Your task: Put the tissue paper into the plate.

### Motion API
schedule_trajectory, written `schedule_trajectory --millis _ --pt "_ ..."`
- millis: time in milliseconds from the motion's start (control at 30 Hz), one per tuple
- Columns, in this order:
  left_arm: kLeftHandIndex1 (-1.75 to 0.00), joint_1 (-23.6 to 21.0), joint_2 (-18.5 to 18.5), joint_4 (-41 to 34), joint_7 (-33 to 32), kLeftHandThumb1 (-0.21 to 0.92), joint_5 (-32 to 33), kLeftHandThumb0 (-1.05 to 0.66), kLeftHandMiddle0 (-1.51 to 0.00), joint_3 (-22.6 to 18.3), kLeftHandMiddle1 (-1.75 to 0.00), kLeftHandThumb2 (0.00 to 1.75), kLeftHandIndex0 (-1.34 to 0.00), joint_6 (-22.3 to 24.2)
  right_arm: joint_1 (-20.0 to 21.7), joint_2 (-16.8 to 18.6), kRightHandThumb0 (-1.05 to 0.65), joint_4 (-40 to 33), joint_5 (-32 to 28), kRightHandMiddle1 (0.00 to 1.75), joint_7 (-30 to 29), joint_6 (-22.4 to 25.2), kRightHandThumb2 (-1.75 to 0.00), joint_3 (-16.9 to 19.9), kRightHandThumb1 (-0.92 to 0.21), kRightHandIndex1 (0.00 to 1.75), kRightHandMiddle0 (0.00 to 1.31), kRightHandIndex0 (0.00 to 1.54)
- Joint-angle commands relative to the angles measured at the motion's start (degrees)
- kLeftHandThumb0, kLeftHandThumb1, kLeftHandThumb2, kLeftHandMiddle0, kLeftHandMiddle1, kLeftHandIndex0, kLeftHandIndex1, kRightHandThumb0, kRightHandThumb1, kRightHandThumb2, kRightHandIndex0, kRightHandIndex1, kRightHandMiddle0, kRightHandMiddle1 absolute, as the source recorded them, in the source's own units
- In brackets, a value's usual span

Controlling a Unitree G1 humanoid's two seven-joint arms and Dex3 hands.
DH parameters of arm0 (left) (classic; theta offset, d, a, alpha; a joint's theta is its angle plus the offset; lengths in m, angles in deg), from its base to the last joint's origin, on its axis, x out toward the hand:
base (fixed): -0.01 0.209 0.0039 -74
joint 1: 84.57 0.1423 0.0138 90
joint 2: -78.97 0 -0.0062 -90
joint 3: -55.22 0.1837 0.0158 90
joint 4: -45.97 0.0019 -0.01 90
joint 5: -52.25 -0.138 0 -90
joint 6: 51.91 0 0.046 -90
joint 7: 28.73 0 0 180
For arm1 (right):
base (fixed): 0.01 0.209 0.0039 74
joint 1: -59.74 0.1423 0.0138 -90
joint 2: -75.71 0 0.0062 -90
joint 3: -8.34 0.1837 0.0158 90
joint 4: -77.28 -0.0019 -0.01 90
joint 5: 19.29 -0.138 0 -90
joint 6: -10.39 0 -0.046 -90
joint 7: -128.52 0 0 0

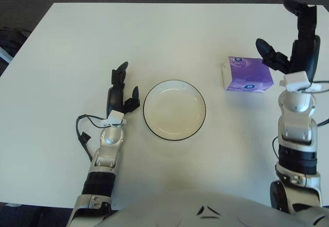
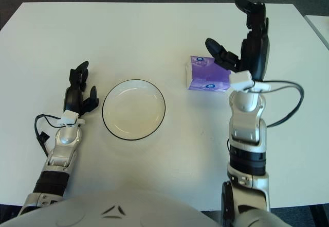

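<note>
One purple tissue pack (image 2: 207,74) lies flat on the white table (image 2: 154,26), toward its right edge, well apart from the single empty plate (image 2: 133,109) near the middle. The pack looks light and soft, likely to dent under pressure, with a slick wrapper; a gentle pinch across its short sides should suit it. The right robot hand (image 2: 241,47) hovers just beside the pack's right end, fingers spread wide and holding nothing. The left robot hand (image 2: 78,93) shows left of the plate, fingers loosely open, empty.
</note>
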Motion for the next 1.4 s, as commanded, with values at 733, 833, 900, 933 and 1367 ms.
schedule_trajectory --millis 733,833,900,933,1367 --pt "-0.68 4.77 -0.87 6.40 0.43 0.92 -0.18 -0.69 -0.27 0.72 -0.03 0.76 0.00 2.89 9.51 -22.04 -1.05 7.62 5.80 0.02 27.77 5.98 -0.24 -11.69 -0.92 0.00 0.00 0.00" --pt "-0.68 4.81 -0.83 6.49 0.44 0.92 -0.14 -0.69 -0.27 0.69 -0.03 0.76 0.00 2.71 9.99 -22.44 -1.05 9.26 6.86 0.01 27.58 4.81 -0.22 -13.33 -0.92 0.00 0.00 0.00" --pt "-0.68 4.81 -0.81 6.58 0.45 0.92 -0.09 -0.69 -0.27 0.66 -0.03 0.76 0.00 2.60 10.12 -23.14 -1.05 9.89 7.32 0.00 27.77 3.67 -0.20 -14.18 -0.92 0.00 0.00 0.00" --pt "-0.68 4.82 -0.80 6.61 0.47 0.92 -0.03 -0.69 -0.27 0.62 -0.03 0.76 0.00 2.56 10.19 -23.82 -1.05 10.10 7.69 0.00 28.20 2.86 -0.19 -14.74 -0.92 0.00 0.00 0.00" --pt "-0.70 4.72 -0.55 6.84 0.62 0.92 0.27 -0.70 -0.27 0.38 -0.03 0.76 0.00 2.43 11.30 -28.59 -1.05 10.15 9.54 0.00 35.33 -1.91 -0.16 -17.96 -0.92 0.00 0.00 0.00"
